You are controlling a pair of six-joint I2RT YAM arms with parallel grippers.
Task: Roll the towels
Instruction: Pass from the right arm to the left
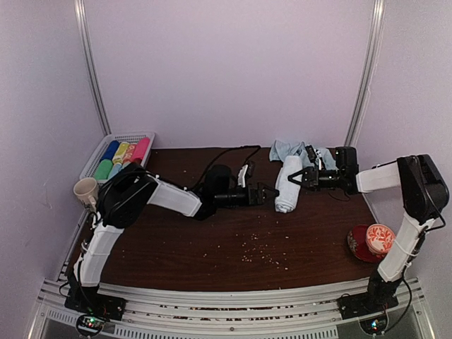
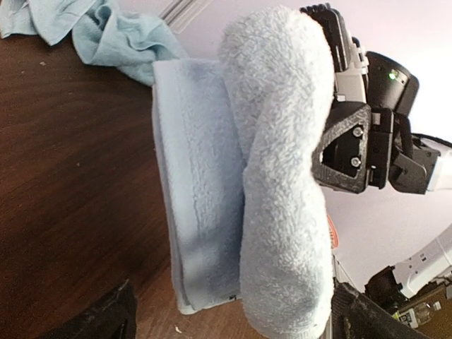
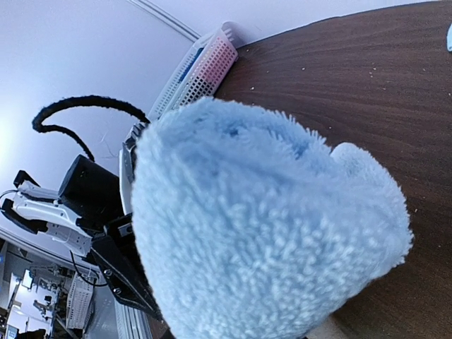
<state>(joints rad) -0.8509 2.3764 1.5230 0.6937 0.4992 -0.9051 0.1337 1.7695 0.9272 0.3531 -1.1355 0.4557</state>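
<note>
One pale blue towel [image 1: 287,185] is held partly rolled above the brown table, a thick roll [image 2: 282,176] with a flat tail [image 2: 194,183] beside it. My right gripper [image 1: 302,176] is shut on the roll's far side; in the right wrist view the towel [image 3: 268,226] fills the frame and hides the fingers. My left gripper [image 1: 267,194] stands open just left of the roll, with its dark fingertips [image 2: 113,318] spread wide on either side of the towel's near end and not touching it. A second towel [image 1: 286,150] lies crumpled at the back of the table.
A white basket [image 1: 116,157] with several bright rolls sits at the back left, and a pale mug [image 1: 85,189] stands in front of it. A red patterned dish [image 1: 373,241] is at the right front by the right arm. Crumbs [image 1: 261,251] dot the table's middle.
</note>
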